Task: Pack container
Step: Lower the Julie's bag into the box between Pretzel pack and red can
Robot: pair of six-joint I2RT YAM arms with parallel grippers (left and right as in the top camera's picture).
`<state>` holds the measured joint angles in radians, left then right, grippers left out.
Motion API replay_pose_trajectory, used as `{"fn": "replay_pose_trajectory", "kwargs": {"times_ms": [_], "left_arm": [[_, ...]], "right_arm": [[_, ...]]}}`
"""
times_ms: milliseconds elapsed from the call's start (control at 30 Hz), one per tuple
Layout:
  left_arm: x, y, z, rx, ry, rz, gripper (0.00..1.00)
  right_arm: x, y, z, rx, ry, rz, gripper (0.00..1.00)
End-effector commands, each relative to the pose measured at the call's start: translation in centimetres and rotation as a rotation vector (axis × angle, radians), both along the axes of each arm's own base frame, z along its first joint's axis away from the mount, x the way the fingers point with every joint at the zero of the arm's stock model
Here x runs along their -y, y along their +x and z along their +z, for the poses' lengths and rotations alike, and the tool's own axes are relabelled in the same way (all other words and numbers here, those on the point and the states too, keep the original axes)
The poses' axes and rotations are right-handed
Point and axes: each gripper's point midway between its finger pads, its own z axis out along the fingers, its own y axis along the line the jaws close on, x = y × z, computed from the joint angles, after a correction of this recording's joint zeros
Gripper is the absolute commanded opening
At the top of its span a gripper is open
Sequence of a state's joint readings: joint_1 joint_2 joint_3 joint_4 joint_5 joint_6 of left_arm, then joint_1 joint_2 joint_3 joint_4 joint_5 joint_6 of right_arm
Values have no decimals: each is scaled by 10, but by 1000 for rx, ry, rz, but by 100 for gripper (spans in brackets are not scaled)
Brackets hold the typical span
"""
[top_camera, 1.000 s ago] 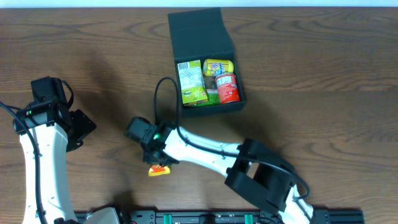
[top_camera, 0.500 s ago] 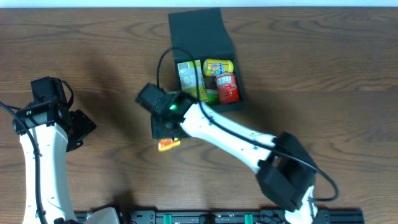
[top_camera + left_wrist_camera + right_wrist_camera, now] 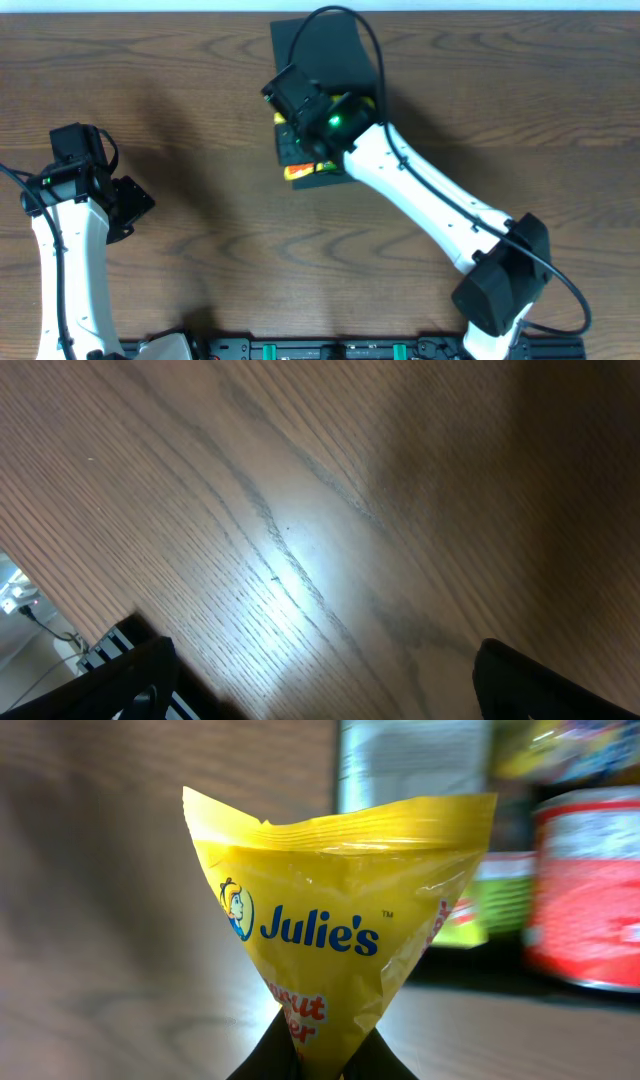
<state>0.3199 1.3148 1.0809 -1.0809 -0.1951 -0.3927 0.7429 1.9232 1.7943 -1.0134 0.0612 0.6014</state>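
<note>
Since the right gripper [image 3: 320, 1065] is pinched narrow on just the bottom corner of the yellow Julie's snack packet [image 3: 335, 920], the packet sticks up like a little cone in the right wrist view, with its crimped top edge fanned out. It looks like a sensible hold: a grip on 1 corner leaves the rest of the bag free to slide in between stuff.

The container [image 3: 325, 45] sits at the far middle of the surface [image 3: 200, 100], with its lid flap folded back away from the robot so the opening stays clear. From overhead the packet shows right at the container's front left corner, under the right arm. Whether it's already over the inside or just outside the rim, can't tell, since the arm covers most of the box.

Behind the packet the wrist view shows a red snack [image 3: 590, 890], a green packet [image 3: 480, 915] and a white-labelled one [image 3: 410, 760], all blurry. So the box looks pretty full, and the free spot is probably that bit in the middle.

The left gripper [image 3: 128, 208] is spread wide with nothing in it, parked well apart on the left, likely just keeping out of the way.
</note>
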Motion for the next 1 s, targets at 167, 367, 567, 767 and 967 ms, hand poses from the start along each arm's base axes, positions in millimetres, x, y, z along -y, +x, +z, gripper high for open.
{"fn": "replay_pose_trajectory", "kwargs": {"times_ms": [167,367,567,767,967], "left_arm": [[-4,-2,0,-13,14,5,95],[-4,-2,0,-13,14,5,95],[-4,-2,0,-13,14,5,95],[-4,-2,0,-13,14,5,95],[-4,-2,0,-13,14,5,95]], "right_arm": [[49,39,16,117,-111,-48,10],[72,49,7,107,-148,-99,9],[83,40,-21,43,-184,-107,9],[84,31,-58,9,-192,-95,11],[85,28,-91,13,-183,-84,11]]}}
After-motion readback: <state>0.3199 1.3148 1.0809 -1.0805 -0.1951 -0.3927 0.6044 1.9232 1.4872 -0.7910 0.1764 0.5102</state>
